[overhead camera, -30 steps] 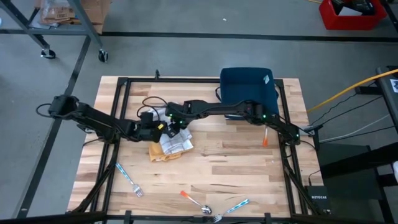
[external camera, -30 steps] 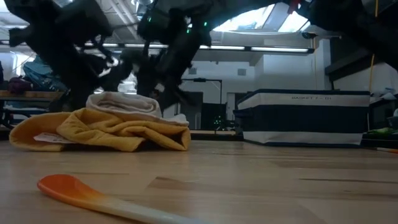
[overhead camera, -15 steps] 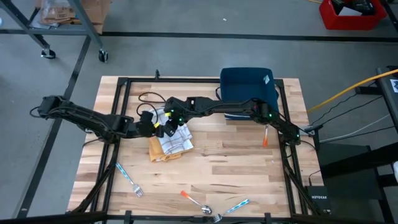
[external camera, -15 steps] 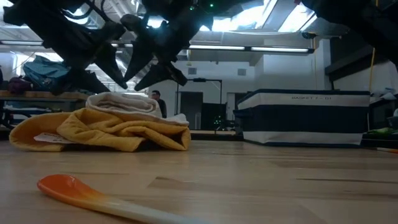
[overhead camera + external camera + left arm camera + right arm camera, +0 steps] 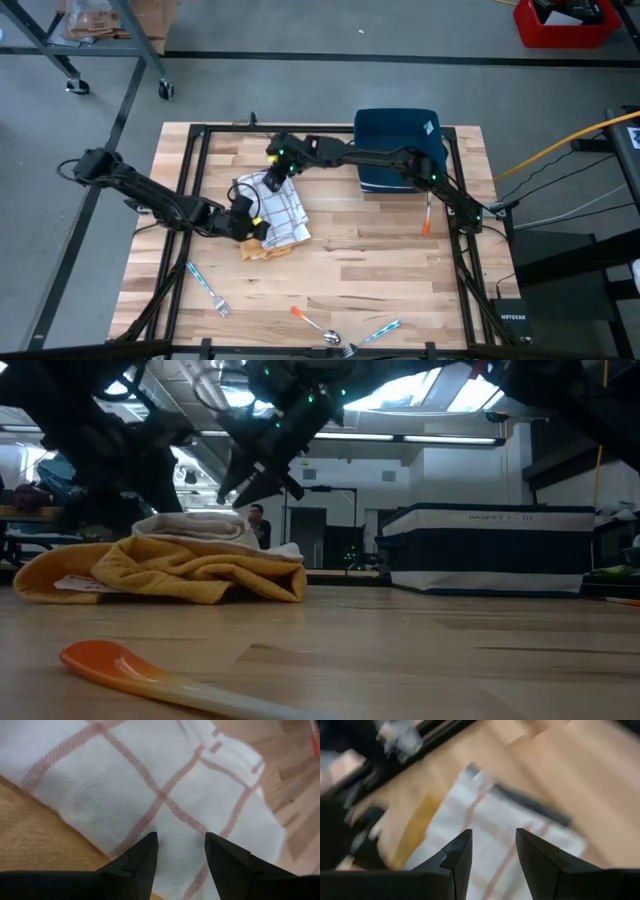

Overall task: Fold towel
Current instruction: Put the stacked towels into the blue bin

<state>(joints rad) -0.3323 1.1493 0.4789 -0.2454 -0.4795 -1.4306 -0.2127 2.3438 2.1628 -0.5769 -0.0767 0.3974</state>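
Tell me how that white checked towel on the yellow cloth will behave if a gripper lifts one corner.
The white checked towel would probably droop, since it already lies in soft folds. It looks thin and light. It rests on the yellow cloth, so it might drag that along.

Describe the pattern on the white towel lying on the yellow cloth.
The white towel carries a grid of thin reddish stripes, clearest in the left wrist view.

overhead, table-level and two close wrist views, all on the towel [image 5: 275, 212]
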